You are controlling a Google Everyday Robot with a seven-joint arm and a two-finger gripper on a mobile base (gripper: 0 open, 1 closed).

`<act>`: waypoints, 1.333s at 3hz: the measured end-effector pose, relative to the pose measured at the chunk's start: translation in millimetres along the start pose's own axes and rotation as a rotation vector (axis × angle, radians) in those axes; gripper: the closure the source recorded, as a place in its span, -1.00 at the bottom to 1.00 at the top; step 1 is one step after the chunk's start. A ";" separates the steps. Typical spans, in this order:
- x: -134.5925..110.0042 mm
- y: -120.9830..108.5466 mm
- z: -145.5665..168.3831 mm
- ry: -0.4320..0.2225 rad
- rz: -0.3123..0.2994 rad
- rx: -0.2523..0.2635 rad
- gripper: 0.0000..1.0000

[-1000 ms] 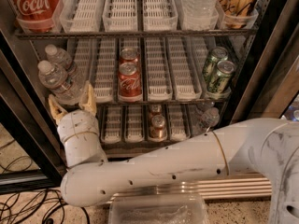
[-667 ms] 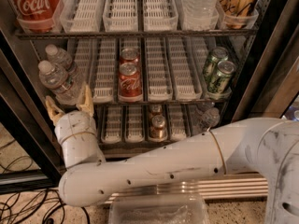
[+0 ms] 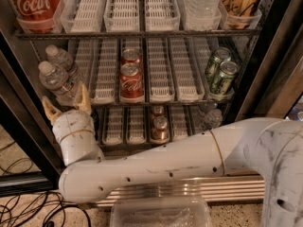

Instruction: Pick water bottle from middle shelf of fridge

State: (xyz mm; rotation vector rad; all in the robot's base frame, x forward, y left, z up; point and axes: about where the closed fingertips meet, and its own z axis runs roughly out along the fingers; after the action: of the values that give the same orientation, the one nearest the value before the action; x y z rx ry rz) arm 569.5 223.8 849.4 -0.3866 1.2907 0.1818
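Note:
The fridge (image 3: pixel 265 74) stands open before me. Its middle shelf (image 3: pixel 161 70) is a wire rack lined with white slotted lane trays. Two water bottles stand at its left end: a front one (image 3: pixel 56 82) and one behind it (image 3: pixel 60 58), both clear with white caps. My gripper (image 3: pixel 66 103) is open, its tan fingertips (image 3: pixel 84 97) pointing up just below and in front of the front bottle, one on each side of its base. It holds nothing. My white arm (image 3: pixel 161 164) stretches across the bottom of the view.
Two red cola cans (image 3: pixel 131 79) stand mid-shelf, two green cans (image 3: pixel 221 74) at the right. The top shelf holds a red cola can (image 3: pixel 34 4) and a wide clear bottle (image 3: pixel 202 4). The black door edge (image 3: pixel 23 131) runs at the left. Cables (image 3: pixel 23 212) lie on the floor.
My gripper has shifted slightly left and forward, staying open under the front water bottle. The bottles and cans have not moved.

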 end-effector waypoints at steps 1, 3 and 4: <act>0.2 -2.7 9.6 -0.015 -0.008 0.009 -0.32; -4.7 -13.5 27.2 -0.050 -0.013 0.058 -0.32; -3.5 -12.6 31.9 -0.047 -0.009 0.070 0.06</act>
State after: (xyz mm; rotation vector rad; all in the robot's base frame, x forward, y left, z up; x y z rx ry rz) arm 601.6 224.5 862.1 -0.3268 1.2450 0.1371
